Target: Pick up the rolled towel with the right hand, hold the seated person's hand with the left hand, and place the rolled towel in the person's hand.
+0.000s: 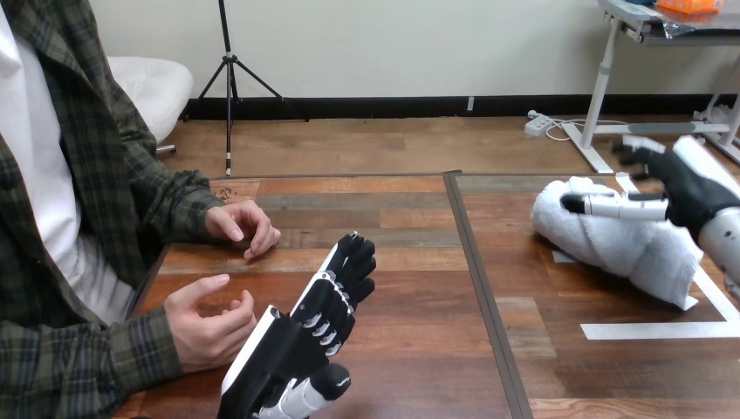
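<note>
Now the rolled towel [624, 244] lies just under your right hand [689, 188], spread wide and gripping nothing, the roll's long axis slanting across its palm, while your left hand [301, 336], fingers straight, sits just beside the person's nearer hand [205, 323].

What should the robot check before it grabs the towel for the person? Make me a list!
1. Rolled white cloth towel lies on the wooden table: ok.
2. Right hand is over the towel, thumb across it: ok.
3. Right hand's fingers closed round the towel: not ok, they are open.
4. Left hand holds the person's nearer hand: not ok, its fingers are straight, beside that hand.
5. Left hand touches the person's nearer hand: cannot tell.
6. Person's nearer hand is open wide for the towel: not ok, loosely curled.
</note>
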You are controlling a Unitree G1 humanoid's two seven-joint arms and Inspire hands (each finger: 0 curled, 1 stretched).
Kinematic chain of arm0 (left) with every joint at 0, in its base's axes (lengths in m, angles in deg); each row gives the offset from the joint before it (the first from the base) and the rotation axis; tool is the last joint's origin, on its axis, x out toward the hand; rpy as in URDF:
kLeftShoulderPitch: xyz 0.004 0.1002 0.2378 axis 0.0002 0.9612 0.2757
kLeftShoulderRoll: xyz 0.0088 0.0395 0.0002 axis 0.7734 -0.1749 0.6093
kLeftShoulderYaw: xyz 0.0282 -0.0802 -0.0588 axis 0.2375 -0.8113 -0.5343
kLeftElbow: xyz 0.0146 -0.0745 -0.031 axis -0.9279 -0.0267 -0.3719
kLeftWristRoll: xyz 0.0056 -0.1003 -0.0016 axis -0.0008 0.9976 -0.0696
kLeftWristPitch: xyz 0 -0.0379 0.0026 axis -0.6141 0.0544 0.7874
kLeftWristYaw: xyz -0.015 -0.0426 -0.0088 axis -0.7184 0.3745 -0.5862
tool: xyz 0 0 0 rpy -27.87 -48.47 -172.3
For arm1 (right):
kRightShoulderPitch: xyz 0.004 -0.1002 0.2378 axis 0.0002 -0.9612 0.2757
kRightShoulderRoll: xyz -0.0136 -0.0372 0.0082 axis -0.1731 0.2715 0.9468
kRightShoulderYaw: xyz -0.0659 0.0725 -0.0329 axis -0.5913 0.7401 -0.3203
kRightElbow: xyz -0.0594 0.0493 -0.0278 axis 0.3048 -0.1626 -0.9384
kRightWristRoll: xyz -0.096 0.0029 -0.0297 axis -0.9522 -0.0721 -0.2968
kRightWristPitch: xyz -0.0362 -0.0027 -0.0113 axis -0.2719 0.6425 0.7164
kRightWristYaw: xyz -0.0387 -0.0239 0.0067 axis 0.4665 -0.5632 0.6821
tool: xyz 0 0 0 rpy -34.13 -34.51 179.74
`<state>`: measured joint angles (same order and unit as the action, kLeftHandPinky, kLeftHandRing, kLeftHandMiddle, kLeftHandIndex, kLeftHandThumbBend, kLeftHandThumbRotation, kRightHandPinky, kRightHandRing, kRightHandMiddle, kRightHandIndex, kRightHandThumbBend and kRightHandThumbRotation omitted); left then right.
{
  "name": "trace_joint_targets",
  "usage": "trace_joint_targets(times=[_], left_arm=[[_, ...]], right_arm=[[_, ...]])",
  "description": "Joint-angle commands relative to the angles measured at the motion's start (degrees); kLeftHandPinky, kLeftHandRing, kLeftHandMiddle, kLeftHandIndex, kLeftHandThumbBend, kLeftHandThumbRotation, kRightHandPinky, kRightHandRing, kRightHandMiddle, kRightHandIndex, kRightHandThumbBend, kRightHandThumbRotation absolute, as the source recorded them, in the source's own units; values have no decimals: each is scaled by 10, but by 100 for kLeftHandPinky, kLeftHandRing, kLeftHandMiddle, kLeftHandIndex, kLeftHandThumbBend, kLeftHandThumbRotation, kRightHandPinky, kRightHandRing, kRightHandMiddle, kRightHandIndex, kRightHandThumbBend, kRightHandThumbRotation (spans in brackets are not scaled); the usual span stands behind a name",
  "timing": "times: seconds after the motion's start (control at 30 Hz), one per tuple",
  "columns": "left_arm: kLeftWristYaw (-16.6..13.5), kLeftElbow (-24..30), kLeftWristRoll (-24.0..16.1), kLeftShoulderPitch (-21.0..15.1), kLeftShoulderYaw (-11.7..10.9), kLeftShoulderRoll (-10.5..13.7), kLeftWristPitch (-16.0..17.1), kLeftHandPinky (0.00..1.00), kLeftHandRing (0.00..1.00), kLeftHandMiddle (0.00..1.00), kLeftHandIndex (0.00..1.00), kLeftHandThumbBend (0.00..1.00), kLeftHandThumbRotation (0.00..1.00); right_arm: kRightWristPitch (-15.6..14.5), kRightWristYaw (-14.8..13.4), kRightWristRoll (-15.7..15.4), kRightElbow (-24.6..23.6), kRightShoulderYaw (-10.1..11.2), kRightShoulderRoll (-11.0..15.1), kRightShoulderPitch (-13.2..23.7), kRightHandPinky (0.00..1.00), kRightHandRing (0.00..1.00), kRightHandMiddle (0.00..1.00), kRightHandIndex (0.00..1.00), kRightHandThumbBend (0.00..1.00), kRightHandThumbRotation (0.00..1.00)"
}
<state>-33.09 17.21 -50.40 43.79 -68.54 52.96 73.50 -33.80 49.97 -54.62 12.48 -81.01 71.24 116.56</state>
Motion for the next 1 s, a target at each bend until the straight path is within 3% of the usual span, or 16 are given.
trace_joint_targets(times=[0.0, 0.23, 0.33, 0.57, 0.77, 0.87, 0.97], left_arm=[[27, 55, 40, -29, 2, -6, -6, 100, 100, 100, 100, 100, 65], [40, 57, 50, -30, 1, -9, -5, 100, 100, 100, 100, 100, 63], [39, 63, 51, -27, 1, -10, -8, 100, 100, 100, 99, 100, 63], [41, 74, 51, -21, 3, -14, -6, 100, 100, 100, 99, 100, 62], [56, 80, 66, -16, 4, -16, -12, 100, 100, 100, 99, 100, 61], [57, 87, 66, -10, 5, -18, -10, 100, 100, 100, 99, 100, 62], [64, 91, 69, -5, 5, -18, -9, 99, 100, 100, 99, 100, 62]], right_arm=[[-21, -10, -35, 88, -42, 19, 140, 76, 88, 91, 91, 100, 53], [-24, -5, -44, 141, -58, 15, 169, 74, 87, 91, 92, 100, 50], [-24, -4, -59, 162, -76, 16, 181, 73, 87, 90, 92, 100, 50], [-55, -1, -70, 203, -94, 9, 205, 72, 86, 88, 92, 100, 48], [-77, -3, -73, 228, -105, 4, 220, 72, 86, 88, 93, 100, 50], [-83, -4, -70, 239, -106, 2, 224, 62, 76, 80, 93, 100, 49], [-85, -4, -66, 248, -108, 2, 227, 65, 80, 85, 95, 100, 49]])
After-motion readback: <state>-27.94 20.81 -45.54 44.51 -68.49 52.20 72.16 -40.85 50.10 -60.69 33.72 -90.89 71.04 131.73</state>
